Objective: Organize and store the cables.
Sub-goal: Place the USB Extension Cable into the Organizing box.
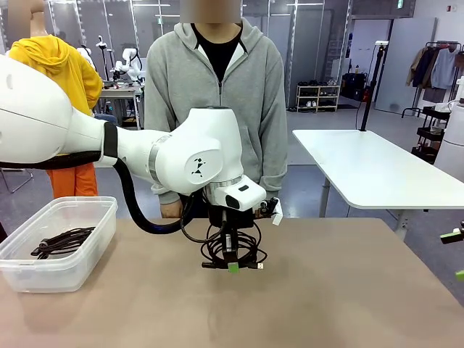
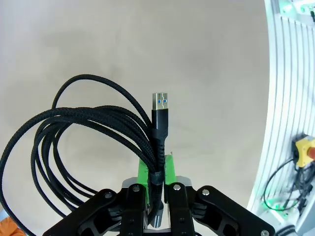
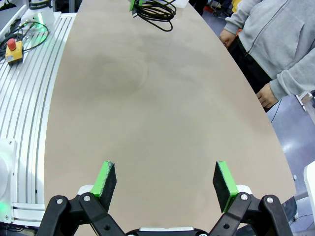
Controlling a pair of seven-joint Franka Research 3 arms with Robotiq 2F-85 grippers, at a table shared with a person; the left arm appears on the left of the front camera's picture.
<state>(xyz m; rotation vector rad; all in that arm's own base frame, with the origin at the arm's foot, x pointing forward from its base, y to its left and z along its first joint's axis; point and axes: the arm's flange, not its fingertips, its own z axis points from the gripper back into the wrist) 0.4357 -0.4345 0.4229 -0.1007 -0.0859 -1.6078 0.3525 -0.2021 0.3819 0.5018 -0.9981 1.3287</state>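
Left arm holds a coiled cable above the table

The left gripper (image 1: 233, 265) points down, clamped on the coiled cable (image 1: 233, 248) mid-table; the right gripper (image 3: 166, 179) gapes empty. The clear bin (image 1: 72, 265) at left contains more cables (image 1: 63, 241).

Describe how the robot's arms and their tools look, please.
The left arm is glossy white with rounded joints, a small black mark on one joint, and a thick black hose along it. Each tool has black linked fingers ending in green pads: the left tool and the right tool.
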